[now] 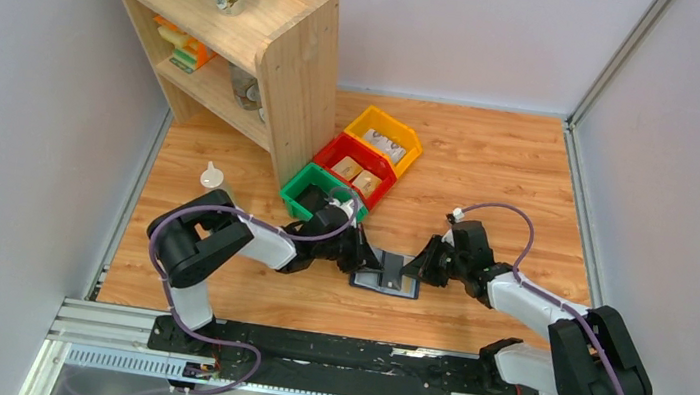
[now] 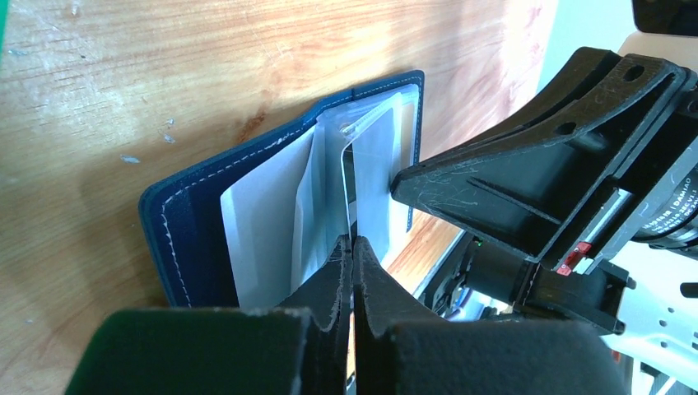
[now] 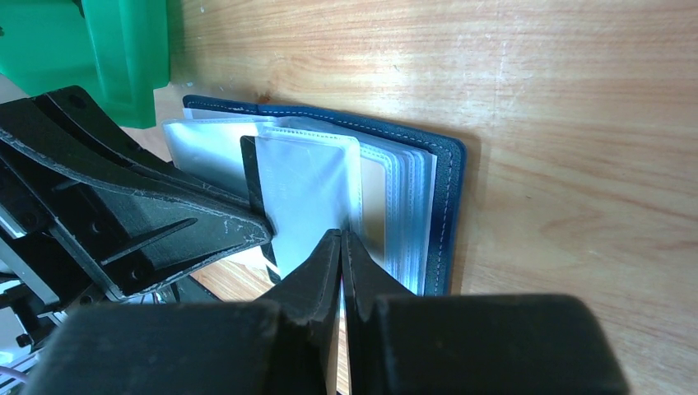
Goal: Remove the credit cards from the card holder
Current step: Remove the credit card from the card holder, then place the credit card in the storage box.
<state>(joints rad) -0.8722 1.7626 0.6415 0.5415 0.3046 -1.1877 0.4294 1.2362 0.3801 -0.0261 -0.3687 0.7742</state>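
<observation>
- The card holder (image 1: 384,280) lies open on the bench (image 1: 500,176) between my two arms, just in front of the green bin (image 1: 312,188). Its navy cover is down and its plastic leaves stand up.
- My left fingers (image 2: 346,257) are pressed together on the edge of one upright clear sleeve (image 2: 372,177).
- My right fingers (image 3: 333,248) are also together, nipping the lower edge of a sleeve. I cannot tell whether it is the same one or its neighbour.
- To do this step well, I judge one side should only steady the sleeve while the other draws the card straight along its pocket mouth.
- A slow pull should keep the whole holder from lifting with it.
- A pinch on plastic alone will only tug the leaf, so I would want the grip on the card itself.
- Count: one holder and several sleeves, too stacked to number.
- I see one tan credit card (image 3: 374,202) behind clear plastic. Others may be hidden.
- There are three bins.
</observation>
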